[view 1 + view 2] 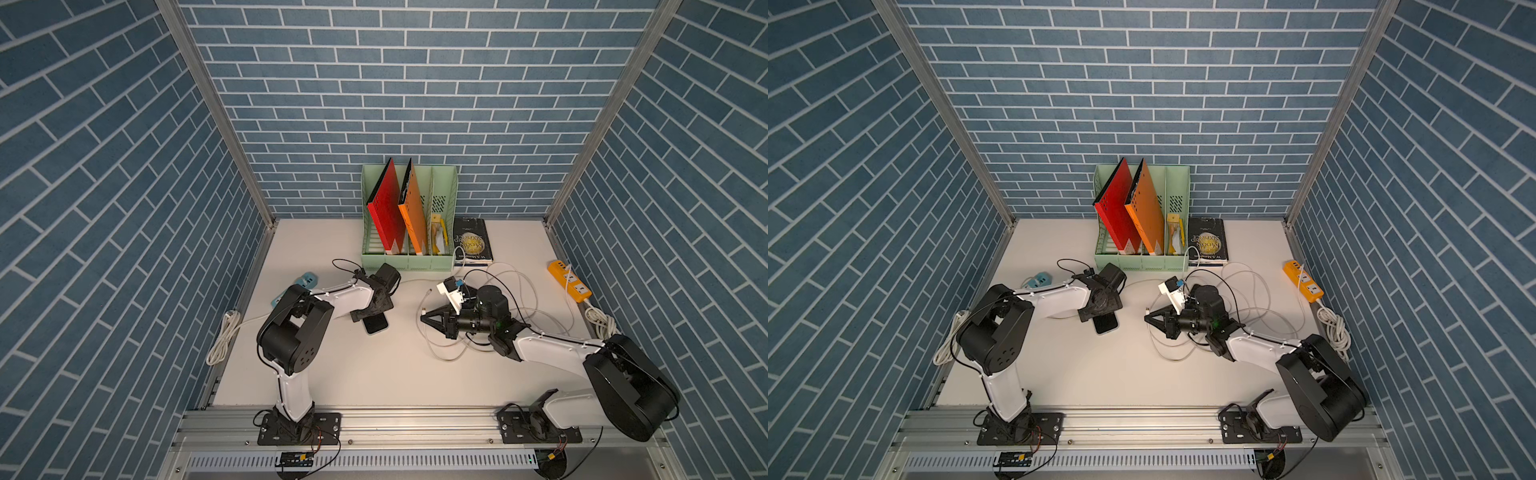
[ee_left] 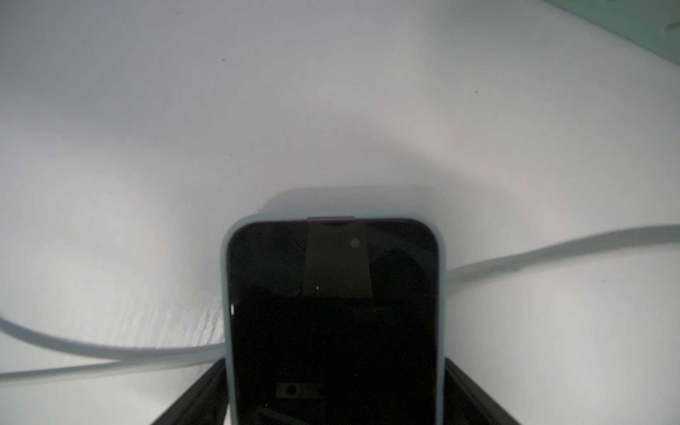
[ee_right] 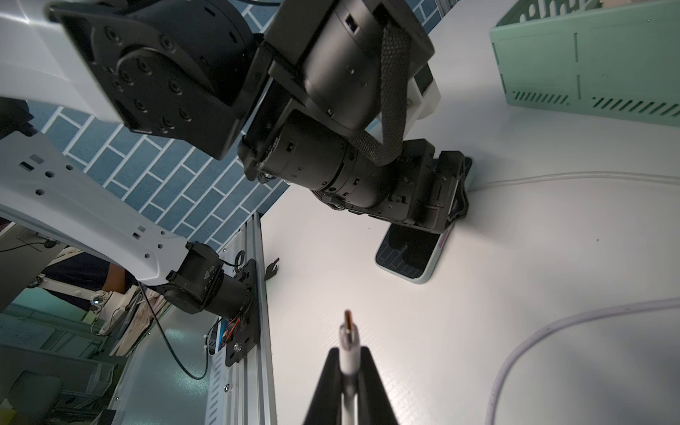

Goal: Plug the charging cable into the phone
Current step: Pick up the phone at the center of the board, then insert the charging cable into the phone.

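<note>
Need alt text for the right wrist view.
The right tool pinches a white cable, its plug tip pointing roughly toward a phone on the white table. The left tool straddles the phone's far end; a green rack stands beyond.

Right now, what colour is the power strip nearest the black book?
Orange; the power strip shows best in a top view.
</note>
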Action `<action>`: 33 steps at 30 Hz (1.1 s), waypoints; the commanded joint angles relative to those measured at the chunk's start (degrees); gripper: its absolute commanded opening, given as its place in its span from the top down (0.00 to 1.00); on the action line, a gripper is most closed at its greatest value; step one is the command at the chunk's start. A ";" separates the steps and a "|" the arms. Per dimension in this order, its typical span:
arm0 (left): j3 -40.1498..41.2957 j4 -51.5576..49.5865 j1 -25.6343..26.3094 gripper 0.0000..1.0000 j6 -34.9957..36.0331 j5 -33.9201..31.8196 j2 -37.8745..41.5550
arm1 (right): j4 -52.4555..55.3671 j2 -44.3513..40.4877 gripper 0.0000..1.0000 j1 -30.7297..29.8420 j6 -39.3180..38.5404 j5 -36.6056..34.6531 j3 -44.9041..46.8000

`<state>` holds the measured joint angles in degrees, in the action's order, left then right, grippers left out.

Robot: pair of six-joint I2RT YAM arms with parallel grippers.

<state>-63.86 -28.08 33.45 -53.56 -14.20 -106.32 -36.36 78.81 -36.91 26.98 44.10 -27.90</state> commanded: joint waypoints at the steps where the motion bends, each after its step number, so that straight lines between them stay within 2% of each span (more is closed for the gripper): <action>1: 1.71 0.16 -1.12 0.21 -0.05 2.38 -3.64 | 0.37 0.44 1.00 -0.05 -1.41 -0.60 0.34; 4: 1.64 -0.12 -1.18 0.30 0.19 1.74 -3.03 | 0.43 0.72 1.00 -0.05 -1.41 -0.65 0.35; 5: 1.77 -0.14 -1.19 0.38 0.25 1.45 -2.54 | 0.41 0.98 1.00 -0.11 -1.41 -0.58 0.34; 6: 1.84 -0.14 -1.20 0.46 0.34 1.25 -1.79 | 0.41 1.26 1.00 -0.20 -1.45 -0.54 0.20; 10: 2.34 0.30 -1.15 0.94 0.36 1.11 2.88 | 0.41 2.32 1.00 -1.31 -1.57 -0.84 -0.16; 11: 2.53 0.42 -1.15 1.00 0.20 1.27 4.19 | 0.42 2.57 1.00 -1.78 -1.77 -0.94 -0.34; 22: 9.34 8.56 1.05 1.00 -3.91 4.99 21.95 | 0.98 10.16 1.00 -12.26 -3.41 -4.75 -5.47; 33: 11.96 11.86 4.42 1.00 -4.49 3.96 28.01 | -3.18 15.73 1.00 -13.58 -0.28 -1.62 -7.24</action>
<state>-52.27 -19.07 37.12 -57.98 -9.19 -79.68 -37.19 93.41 -50.00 25.69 41.06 -33.78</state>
